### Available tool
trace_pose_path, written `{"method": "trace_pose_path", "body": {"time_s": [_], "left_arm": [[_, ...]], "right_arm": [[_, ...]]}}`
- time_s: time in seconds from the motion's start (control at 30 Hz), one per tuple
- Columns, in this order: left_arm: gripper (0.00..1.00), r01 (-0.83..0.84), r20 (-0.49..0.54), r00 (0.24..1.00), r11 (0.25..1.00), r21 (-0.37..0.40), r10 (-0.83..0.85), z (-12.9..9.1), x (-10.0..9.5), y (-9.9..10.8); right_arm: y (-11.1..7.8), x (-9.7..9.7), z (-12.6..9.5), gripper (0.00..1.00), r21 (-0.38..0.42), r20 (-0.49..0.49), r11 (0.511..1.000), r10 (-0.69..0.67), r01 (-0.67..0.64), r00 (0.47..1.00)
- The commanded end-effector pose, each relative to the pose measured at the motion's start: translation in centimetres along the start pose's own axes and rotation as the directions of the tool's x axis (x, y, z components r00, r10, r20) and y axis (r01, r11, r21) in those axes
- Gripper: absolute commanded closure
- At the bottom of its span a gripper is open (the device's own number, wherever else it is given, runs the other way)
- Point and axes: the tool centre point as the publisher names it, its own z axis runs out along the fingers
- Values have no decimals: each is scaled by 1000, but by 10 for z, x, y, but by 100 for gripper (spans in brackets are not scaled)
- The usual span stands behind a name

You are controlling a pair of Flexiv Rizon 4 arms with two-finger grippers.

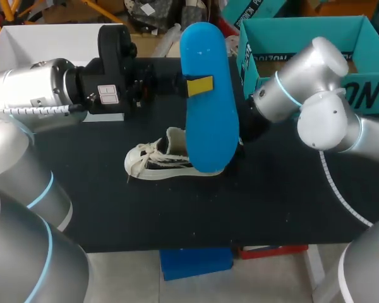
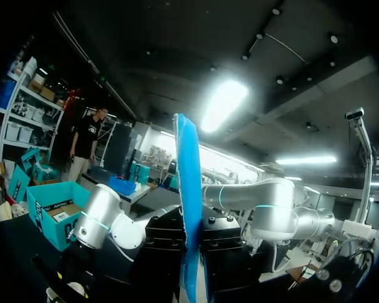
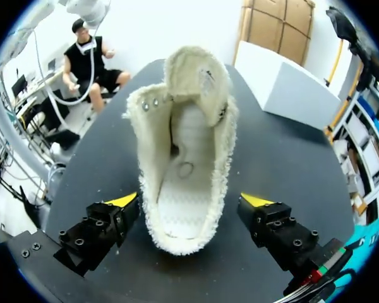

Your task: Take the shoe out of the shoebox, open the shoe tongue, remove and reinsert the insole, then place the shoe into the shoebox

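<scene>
**Step in hand:** removal and reinsertion of the insole. The insole is out of the shoe and not yet refitted.

**Left end effector** (image 1: 199, 86): closed on the blue insole (image 1: 208, 126), gripping it across the upper part of its length. The insole hangs roughly upright above the bench (image 1: 177, 214), its lower end well above the shoe. The left wrist view shows it edge-on between the two fingers.

**Shoe** (image 1: 153, 159): a pale canvas sneaker out of the box, standing on its sole near the middle of the bench with its toe towards the left arm. The tongue (image 3: 199, 72) is pushed forward and the opening is wide, with the bare footbed visible inside.

**Right end effector** (image 3: 189, 201): spread wide and holding nothing. Its yellow tips stand either side of the heel, and neither appears to touch it. In the head view it is hidden behind the insole.

**Shoebox** (image 1: 284, 28): teal, open, at the far right of the bench. A white box (image 1: 44, 41) sits at the far left.

**Next move, as judged:** the shoe needs steadying at the heel. The insole must then be tipped toe-first into the opening and slid forward under the tongue until it lies flat. The insole risks folding or catching on the collar.
</scene>
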Motion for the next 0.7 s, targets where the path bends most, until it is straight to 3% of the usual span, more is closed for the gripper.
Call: {"method": "trace_pose_path", "body": {"time_s": [0.03,0.4,0.7], "left_arm": [[100,-1,2,1000,1000,2,1,1,0,1],[100,-1,2,1000,1000,2,1,1,0,1],[100,-1,2,1000,1000,2,1,1,0,1]], "right_arm": [[-5,-1,3,0,-218,-5,976,4,-5,1000],[-13,-1,9,0,-278,16,960,42,-36,999],[-15,0,10,0,-270,-6,962,49,-48,999]]}}
